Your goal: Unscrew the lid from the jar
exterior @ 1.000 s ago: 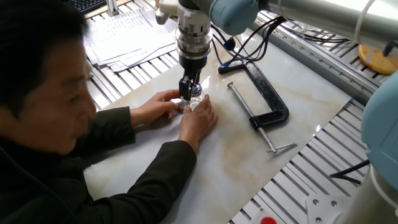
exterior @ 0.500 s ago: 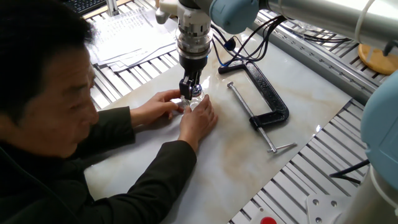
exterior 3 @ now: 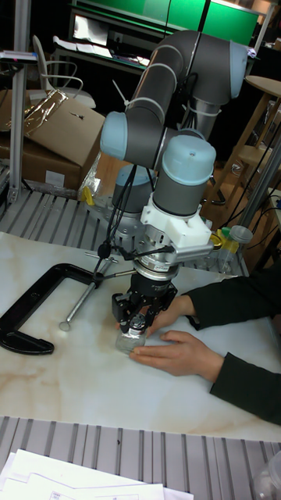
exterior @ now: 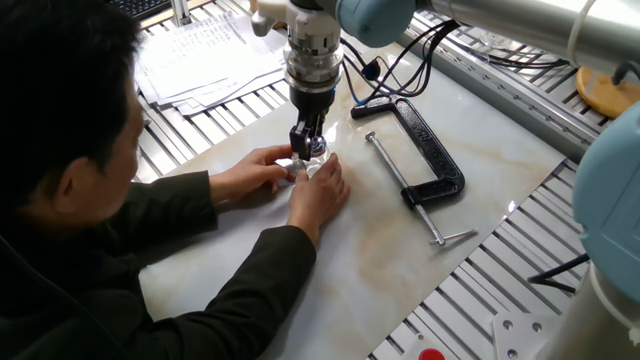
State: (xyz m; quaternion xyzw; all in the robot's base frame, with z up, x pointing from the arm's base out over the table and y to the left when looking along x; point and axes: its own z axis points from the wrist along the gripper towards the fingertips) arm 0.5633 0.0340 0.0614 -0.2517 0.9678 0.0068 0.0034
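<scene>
A tiny clear glass jar (exterior: pixel 317 166) (exterior 3: pixel 129 342) stands on the marble tabletop (exterior: pixel 400 250), held steady between a person's two hands (exterior: pixel 322 192) (exterior 3: pixel 178 353). Its small shiny lid (exterior: pixel 318 148) (exterior 3: pixel 137 328) is on top. My gripper (exterior: pixel 309 150) (exterior 3: pixel 138 323) points straight down over the jar, and its black fingers are shut on the lid. The fingers and the hands hide most of the jar's body.
A black C-clamp (exterior: pixel 428 158) (exterior 3: pixel 33 301) lies on the table to the right of the jar in the fixed view. The person's arms and head (exterior: pixel 60 110) fill the near left. Papers (exterior: pixel 200 55) lie at the back, and a tan wooden disc (exterior: pixel 606 92) at the far right.
The person's head has shifted and dipped a little. The gripper, the jar and the hands stay in the same place.
</scene>
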